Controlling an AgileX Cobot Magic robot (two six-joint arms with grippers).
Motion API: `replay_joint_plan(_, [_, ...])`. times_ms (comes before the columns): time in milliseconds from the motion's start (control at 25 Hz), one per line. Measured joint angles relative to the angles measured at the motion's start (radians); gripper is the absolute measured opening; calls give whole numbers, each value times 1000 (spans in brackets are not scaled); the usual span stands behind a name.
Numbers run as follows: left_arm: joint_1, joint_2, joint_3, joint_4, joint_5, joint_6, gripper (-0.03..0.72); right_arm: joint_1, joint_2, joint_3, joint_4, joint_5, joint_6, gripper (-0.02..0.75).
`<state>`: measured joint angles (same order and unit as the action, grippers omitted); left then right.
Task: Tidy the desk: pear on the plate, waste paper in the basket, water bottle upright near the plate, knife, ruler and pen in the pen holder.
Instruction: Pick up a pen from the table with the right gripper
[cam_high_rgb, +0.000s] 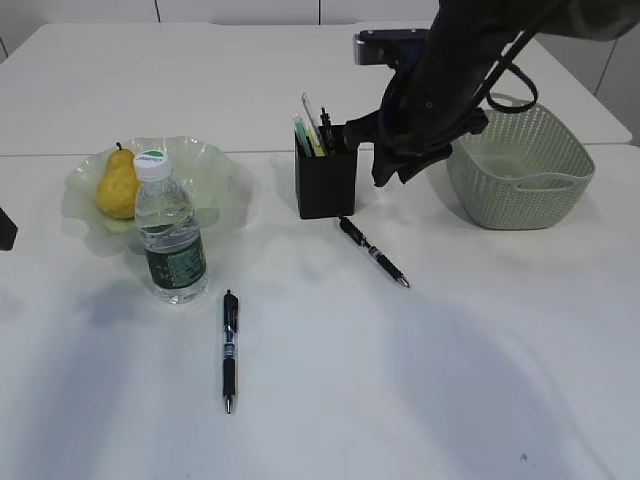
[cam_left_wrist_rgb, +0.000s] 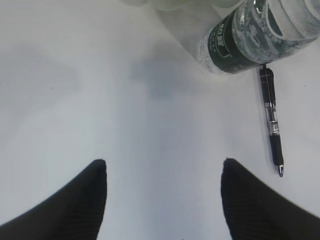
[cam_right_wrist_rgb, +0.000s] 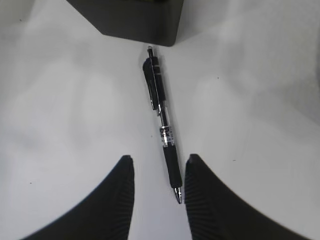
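Exterior view: the desk (cam_high_rgb: 420, 390) is a broad white top whose far edge runs behind the basket (cam_high_rgb: 520, 170), and the whole near half lies bare except for one pen (cam_high_rgb: 229, 350) lying alone below the water bottle (cam_high_rgb: 170, 230). The bottle stands upright just in front of the plate (cam_high_rgb: 215, 165), which holds the pear (cam_high_rgb: 117, 183) on its left side. The pen holder (cam_high_rgb: 326, 180) stands mid-desk with several items sticking out of its top, and a second pen (cam_high_rgb: 373, 252) lies slantwise on the surface just in front of its right corner. The right gripper (cam_right_wrist_rgb: 156, 187) hangs above that pen; in the right wrist view its fingers stand slightly apart on either side of the pen's tip end, and the pen lies flat on the desk between them, not lifted. The left gripper (cam_left_wrist_rgb: 164, 192) sits at the desk's left margin with its fingers spread wide over bare tabletop, holding nothing, the bottle's base and the lone pen ahead to its right. The basket stands well right of the holder.
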<state>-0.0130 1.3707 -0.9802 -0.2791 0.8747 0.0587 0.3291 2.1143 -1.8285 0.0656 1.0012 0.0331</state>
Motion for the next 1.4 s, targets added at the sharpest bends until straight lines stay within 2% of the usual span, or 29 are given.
replay_joint_plan(640, [0, 0, 0, 0, 0, 0, 506, 0, 184, -86, 2, 52, -27, 274])
replay_joint_plan(1400, [0, 0, 0, 0, -2, 0, 506, 0, 264, -131, 17, 56, -33, 274])
